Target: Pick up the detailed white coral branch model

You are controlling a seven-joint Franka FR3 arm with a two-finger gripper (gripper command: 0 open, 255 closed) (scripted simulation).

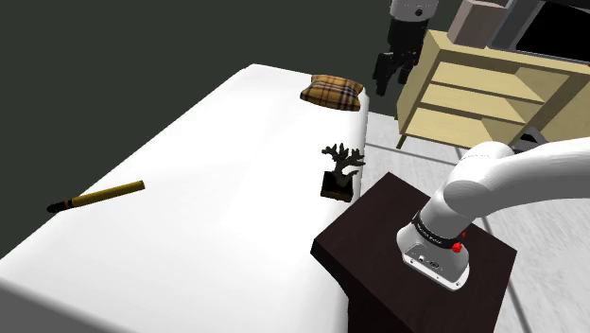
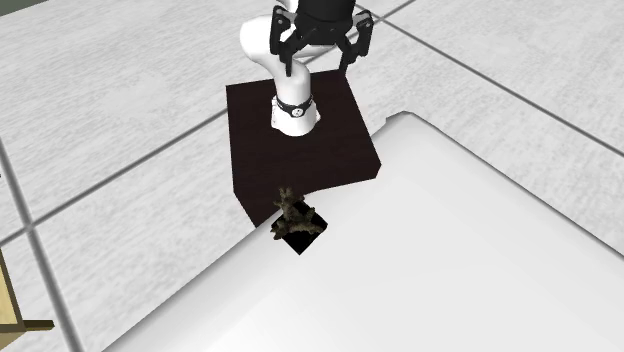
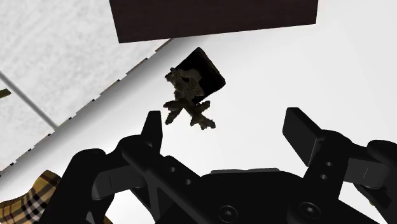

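Three things on the white bed (image 1: 217,170), logged across the shoulder view from its left.

Far left, near the bed's edge: a yellow stick (image 1: 96,197) with a dark tip, lying flat and well apart from everything else.

Centre, at the far end of the bed: a plaid pillow (image 1: 333,92) in brown and tan.

Right of centre: the coral branch model (image 1: 341,168). It renders dark olive-brown, not white, and stands upright on a dark square base. It sits at the bed's right edge, just beside the near corner of the dark stand (image 1: 378,236); whether base and stand touch cannot be told.

Gripper (image 1: 390,68): up in the air beyond the coral and well apart from it. In the wrist view the two black fingers (image 3: 153,127) stand wide apart with nothing between them, and the coral lies ahead of them, untouched.

Far right: a pale wooden shelf unit (image 1: 492,90) on the grey tiled floor (image 2: 110,120).
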